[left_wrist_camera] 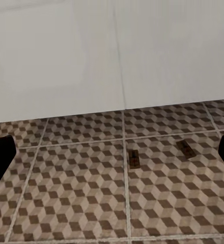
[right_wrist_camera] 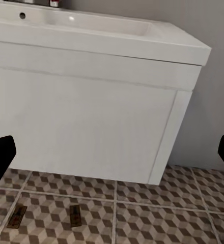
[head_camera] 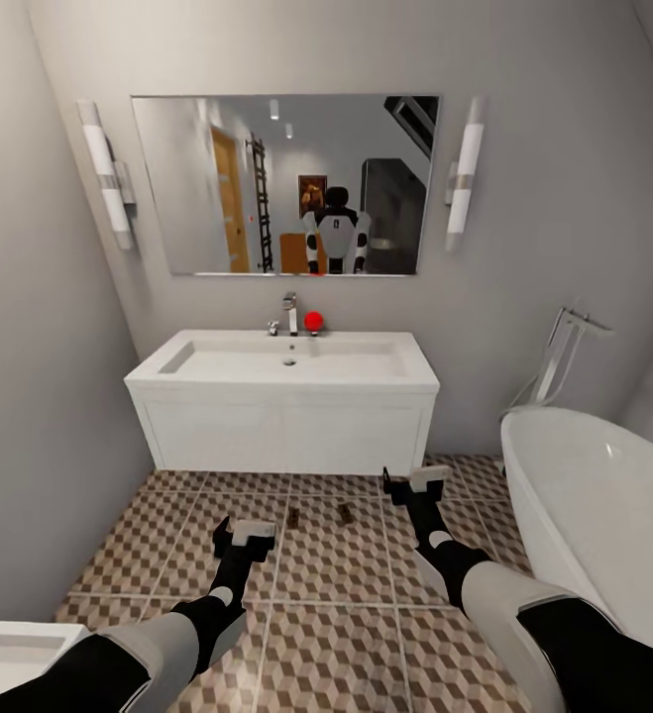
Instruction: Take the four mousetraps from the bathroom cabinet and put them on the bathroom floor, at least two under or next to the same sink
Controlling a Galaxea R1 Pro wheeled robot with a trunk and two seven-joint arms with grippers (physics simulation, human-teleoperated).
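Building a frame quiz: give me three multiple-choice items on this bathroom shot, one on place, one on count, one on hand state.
1. Where do the mousetraps lie?
A. in the basin
B. on the tiled floor in front of the sink
C. in the bathtub

2. How many mousetraps show on the floor?
A. two
B. four
C. none

3. How are the left hand and right hand?
A. both open, empty
B. left clamps a trap
C. right clamps a trap

Key: 1 B, both traps rest on the tiles before the sink's front. 2 A, head view and both wrist views show a pair. 3 A, wrist views show fingers spread with nothing between.
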